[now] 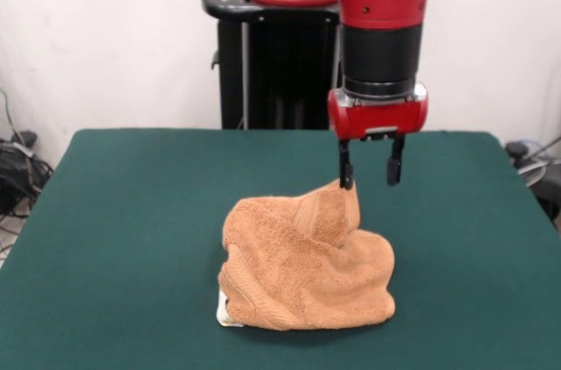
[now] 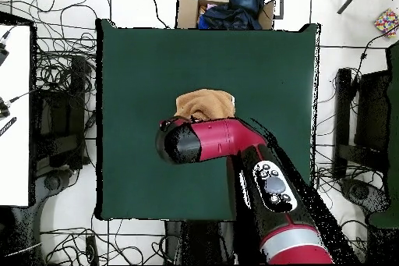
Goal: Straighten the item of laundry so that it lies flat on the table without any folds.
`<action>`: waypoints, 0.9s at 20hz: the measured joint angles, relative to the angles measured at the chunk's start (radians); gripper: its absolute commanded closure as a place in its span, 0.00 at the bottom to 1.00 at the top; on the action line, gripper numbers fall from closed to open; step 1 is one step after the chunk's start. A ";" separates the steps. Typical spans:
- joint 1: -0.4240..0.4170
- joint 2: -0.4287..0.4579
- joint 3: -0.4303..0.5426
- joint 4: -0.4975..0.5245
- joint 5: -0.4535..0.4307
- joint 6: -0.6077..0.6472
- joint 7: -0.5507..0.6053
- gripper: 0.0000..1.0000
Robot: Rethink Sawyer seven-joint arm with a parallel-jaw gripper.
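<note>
- Tag (image 1: pixel 224 313), small and white, peeking from under the heap's lower left edge.
- Towel (image 1: pixel 302 266) bunched in a folded mound mid-table (image 1: pixel 131 212); not flat, no edge laid out.
- Gripper (image 1: pixel 371 175) above the mound's raised right peak, fingers parted; left fingertip (image 1: pixel 346 179) touching or just over the cloth, nothing clamped.
- Task judged barely begun: whole spreading left.

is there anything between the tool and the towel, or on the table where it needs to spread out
Nothing visible. The open tool hangs right at the raised peak of the bunched towel, one finger at the cloth. The green table around it carries nothing else.
</note>
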 measured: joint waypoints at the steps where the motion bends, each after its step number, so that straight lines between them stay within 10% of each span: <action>1: 0.000 0.000 0.000 -0.005 0.000 0.000 0.000 0.00; 18: -0.027 0.041 0.000 -0.058 -0.090 -0.061 0.000 0.00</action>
